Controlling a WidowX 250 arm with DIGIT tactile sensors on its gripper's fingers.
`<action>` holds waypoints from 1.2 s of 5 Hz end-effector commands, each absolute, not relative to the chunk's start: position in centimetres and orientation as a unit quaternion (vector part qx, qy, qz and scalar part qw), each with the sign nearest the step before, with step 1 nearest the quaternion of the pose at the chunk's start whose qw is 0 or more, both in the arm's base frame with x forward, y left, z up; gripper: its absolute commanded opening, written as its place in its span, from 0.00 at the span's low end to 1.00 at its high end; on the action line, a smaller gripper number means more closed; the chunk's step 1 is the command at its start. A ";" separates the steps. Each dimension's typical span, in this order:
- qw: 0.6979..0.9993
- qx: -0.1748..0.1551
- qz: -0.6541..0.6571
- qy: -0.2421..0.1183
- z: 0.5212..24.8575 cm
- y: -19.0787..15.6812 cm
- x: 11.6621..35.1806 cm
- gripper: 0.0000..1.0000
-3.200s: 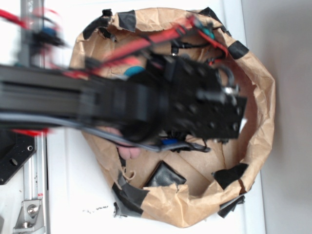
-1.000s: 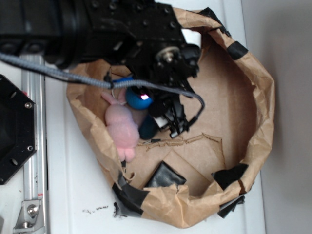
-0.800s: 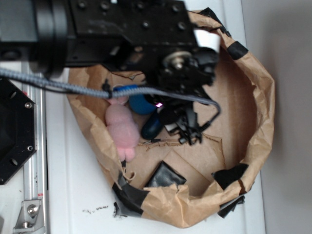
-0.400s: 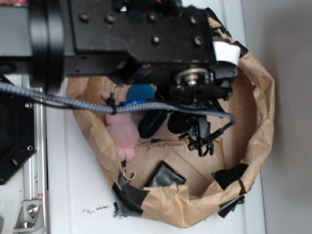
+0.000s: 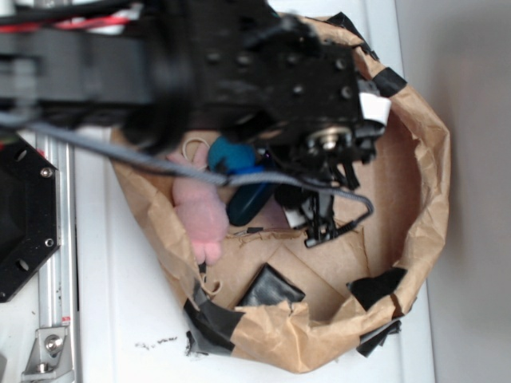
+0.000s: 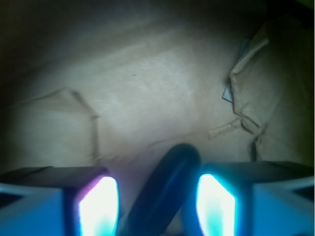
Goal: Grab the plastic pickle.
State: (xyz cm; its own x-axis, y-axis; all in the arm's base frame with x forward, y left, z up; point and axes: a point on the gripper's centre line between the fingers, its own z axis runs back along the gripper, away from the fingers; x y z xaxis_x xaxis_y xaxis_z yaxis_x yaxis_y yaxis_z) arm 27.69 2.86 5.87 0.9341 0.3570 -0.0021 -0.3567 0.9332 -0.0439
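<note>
The plastic pickle (image 5: 249,203) is a dark teal, glossy sausage lying slantwise on the floor of the brown paper bag (image 5: 423,159), just right of the pink bunny. In the wrist view the pickle (image 6: 165,189) runs diagonally between my two glowing pads (image 6: 98,209), with a gap on each side. My gripper (image 6: 156,199) is open and holds nothing. From outside, the gripper (image 5: 319,219) hangs inside the bag, just right of the pickle, and the arm hides the bag's upper left.
A pink plush bunny (image 5: 204,215) lies beside the pickle, with a teal knitted ball (image 5: 231,153) above it. Black tape patches (image 5: 271,289) sit on the bag's floor and rim. A metal rail (image 5: 56,287) and a black plate (image 5: 20,223) are at the left.
Over the last second the arm swept right across the bag, then drew slightly back left and up. The pickle and bunny stayed put, but the ball shifted.
</note>
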 end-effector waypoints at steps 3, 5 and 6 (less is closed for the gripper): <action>0.973 -0.071 0.207 0.066 2.1 -0.1 24.5 1.00; 0.971 -0.063 0.230 0.032 2.8 0.1 24.9 0.00; 0.973 -0.057 0.223 -0.026 6.7 0.9 26.3 0.00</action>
State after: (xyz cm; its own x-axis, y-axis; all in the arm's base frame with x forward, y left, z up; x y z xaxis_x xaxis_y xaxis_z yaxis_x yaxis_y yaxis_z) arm 26.57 1.45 5.27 0.8943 0.4449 -0.0467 -0.4474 0.8891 -0.0963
